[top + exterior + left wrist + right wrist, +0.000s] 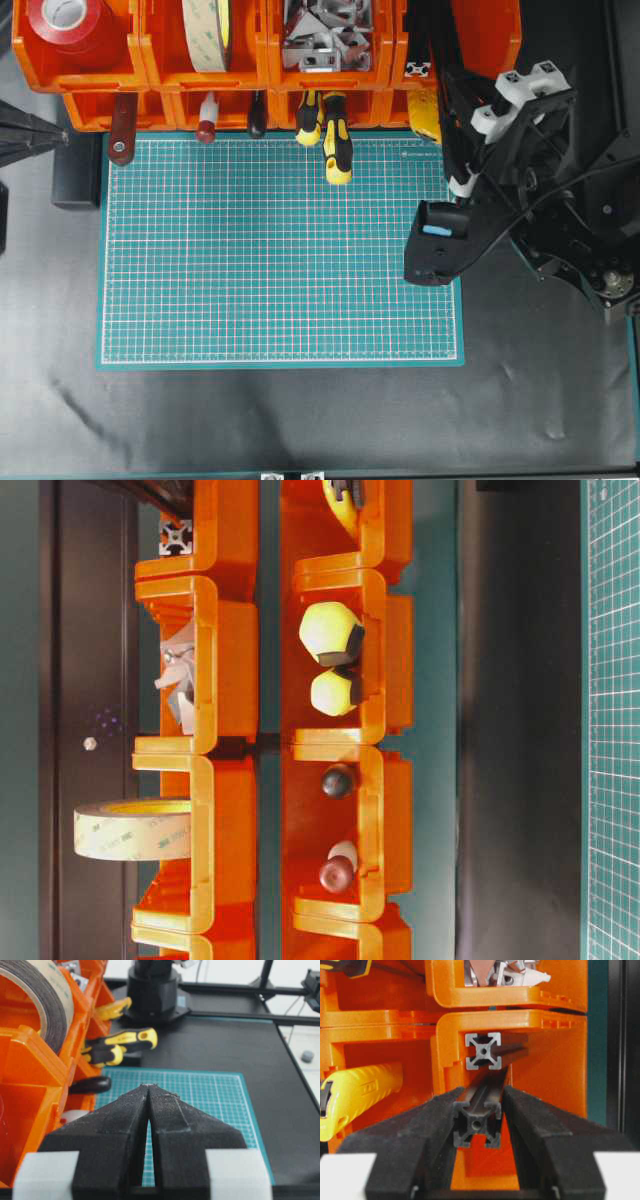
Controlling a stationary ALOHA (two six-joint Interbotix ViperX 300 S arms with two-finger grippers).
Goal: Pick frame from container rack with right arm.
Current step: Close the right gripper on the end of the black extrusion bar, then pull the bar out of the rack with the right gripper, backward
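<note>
In the right wrist view my right gripper (484, 1091) is shut on the frame (476, 1125), a black slotted bar whose square cut end faces the camera between the finger bases. The bar runs forward into the far-right bin of the orange container rack (555, 1075). A second bar with a silvery end (483, 1051) lies in that bin just above it. Overhead, the right arm (520, 100) reaches to the rack's right end (480, 50), where a silvery bar end (418, 70) shows. My left gripper (150, 1087) is shut on nothing, left of the mat beside the rack.
Yellow-and-black tool handles (336, 150) and other handles (122, 130) stick out of the lower bins over the green cutting mat (280, 260). The upper bins hold red tape (65, 25), a tape roll (210, 30) and metal brackets (325, 40). The left arm (25, 135) sits at the left edge.
</note>
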